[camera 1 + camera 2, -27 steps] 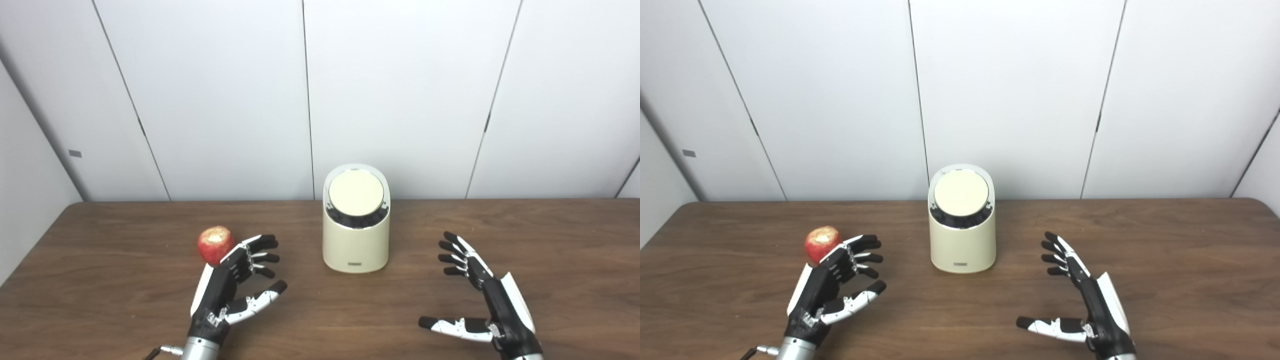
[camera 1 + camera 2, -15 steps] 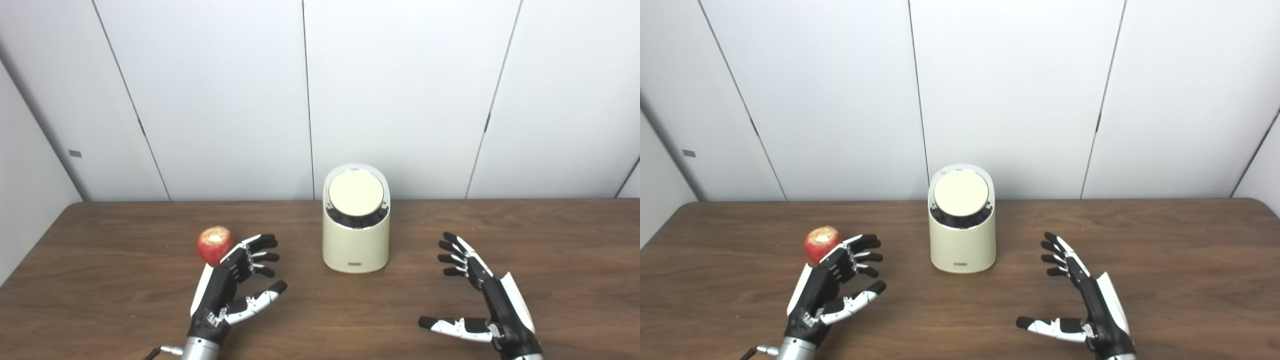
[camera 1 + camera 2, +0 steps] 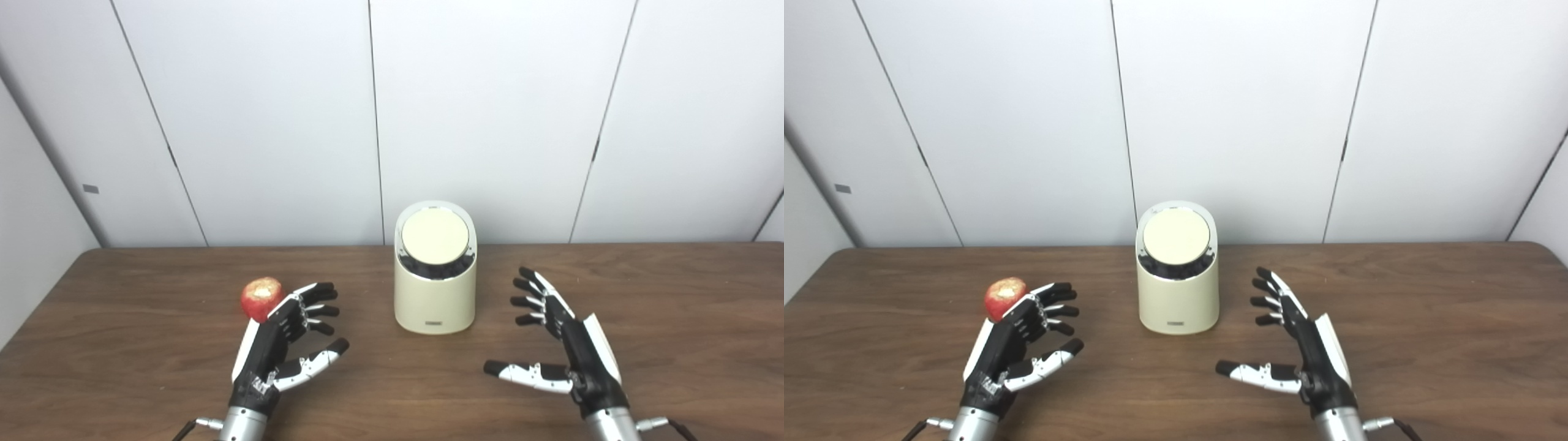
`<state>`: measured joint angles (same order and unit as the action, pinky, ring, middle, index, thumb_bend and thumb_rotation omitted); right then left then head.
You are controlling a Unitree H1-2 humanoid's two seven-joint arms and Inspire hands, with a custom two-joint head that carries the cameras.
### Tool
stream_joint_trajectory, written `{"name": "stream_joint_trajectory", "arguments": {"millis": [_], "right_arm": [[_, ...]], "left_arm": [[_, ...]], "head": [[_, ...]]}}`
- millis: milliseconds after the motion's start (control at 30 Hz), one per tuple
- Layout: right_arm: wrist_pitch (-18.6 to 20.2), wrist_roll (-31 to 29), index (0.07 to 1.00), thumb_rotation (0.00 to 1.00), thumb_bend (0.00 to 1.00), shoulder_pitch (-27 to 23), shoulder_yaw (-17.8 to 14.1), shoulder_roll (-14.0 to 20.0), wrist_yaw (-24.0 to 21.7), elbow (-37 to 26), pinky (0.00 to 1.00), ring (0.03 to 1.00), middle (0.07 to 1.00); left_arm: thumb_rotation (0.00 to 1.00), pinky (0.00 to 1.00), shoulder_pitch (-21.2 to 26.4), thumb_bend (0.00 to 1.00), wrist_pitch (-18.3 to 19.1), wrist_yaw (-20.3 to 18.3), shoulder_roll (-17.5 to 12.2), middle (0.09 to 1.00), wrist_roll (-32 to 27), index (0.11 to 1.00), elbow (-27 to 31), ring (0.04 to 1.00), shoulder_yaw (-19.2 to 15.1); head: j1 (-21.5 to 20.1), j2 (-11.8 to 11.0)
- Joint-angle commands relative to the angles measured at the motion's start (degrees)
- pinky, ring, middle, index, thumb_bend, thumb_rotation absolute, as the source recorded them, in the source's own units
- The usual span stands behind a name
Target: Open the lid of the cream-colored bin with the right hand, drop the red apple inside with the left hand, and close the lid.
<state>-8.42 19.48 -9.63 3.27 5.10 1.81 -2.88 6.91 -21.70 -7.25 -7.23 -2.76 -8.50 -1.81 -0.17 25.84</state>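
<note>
Right hand (image 3: 566, 343) has moved forward toward the bin, fingers (image 3: 531, 293) spread, holding nothing | left hand (image 3: 278, 346) released, waiting beside red apple (image 3: 262, 298) on tabletop (image 3: 392, 392) | cream-colored bin (image 3: 435, 300) beyond, lid (image 3: 435, 238) closed, tilted toward camera | advice: approach the lid from its right edge, press gently, do not push the bin

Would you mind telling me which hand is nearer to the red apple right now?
Left. The left hand sits right beside the red apple, on its right, open. The right hand is to the right of the cream-colored bin.
</note>
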Motion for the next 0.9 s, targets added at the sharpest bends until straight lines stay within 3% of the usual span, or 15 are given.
{"name": "stream_joint_trajectory", "arguments": {"millis": [0,133,167,233,367,533,733,867], "right_arm": [[2.52,1.85,0.905,0.28,0.76,-4.49,-0.18,1.33,-0.73,-3.56,0.66,0.804,0.876],[12.03,3.80,0.915,0.35,0.79,-8.64,0.17,2.87,-3.97,-6.63,0.73,0.849,0.894],[14.42,4.80,0.927,0.45,0.78,-9.83,0.39,3.43,-4.67,-7.16,0.72,0.856,0.897],[17.80,6.47,0.934,0.51,0.76,-11.59,0.88,4.40,-5.84,-7.89,0.71,0.851,0.897],[21.52,8.72,0.943,0.57,0.78,-15.04,1.59,6.01,-7.20,-7.74,0.70,0.847,0.900],[22.26,8.86,0.942,0.52,0.80,-18.99,1.88,6.09,-6.71,-5.88,0.74,0.868,0.900],[31.43,11.47,0.959,0.60,0.87,-23.96,3.89,5.74,-9.58,-5.76,0.76,0.874,0.909],[34.30,14.24,0.959,0.60,0.88,-26.46,6.24,6.40,-10.37,-4.80,0.72,0.864,0.914]], "left_arm": [[0.00,0.58,-1.71,0.59,-2.05,0.33,0.16,0.776,0.00,0.791,-3.90,0.703,0.02],[0.00,0.57,-1.50,0.59,-2.53,0.65,0.19,0.773,0.41,0.791,-4.41,0.695,-0.06],[0.00,0.57,-1.44,0.59,-2.82,0.69,0.23,0.770,0.37,0.788,-4.58,0.689,-0.10],[0.00,0.57,-1.33,0.59,-3.26,0.72,0.30,0.767,0.25,0.785,-4.88,0.685,-0.15],[0.00,0.57,-1.13,0.58,-3.99,0.27,0.43,0.770,-0.46,0.782,-5.32,0.686,-0.07],[0.00,0.57,-1.07,0.58,-4.44,0.31,0.35,0.767,0.19,0.782,-5.55,0.688,0.10],[0.00,0.57,-0.97,0.57,-4.62,0.20,0.41,0.775,0.25,0.787,-5.70,0.694,0.29],[0.00,0.58,-0.97,0.58,-4.18,0.26,0.63,0.775,0.27,0.788,-5.52,0.699,0.49]], "head": [[-0.36,-0.07],[-0.41,0.00],[-0.41,0.00],[-0.70,0.08],[-0.61,0.01],[-0.57,0.00],[-0.73,0.09],[-0.46,0.14]]}}
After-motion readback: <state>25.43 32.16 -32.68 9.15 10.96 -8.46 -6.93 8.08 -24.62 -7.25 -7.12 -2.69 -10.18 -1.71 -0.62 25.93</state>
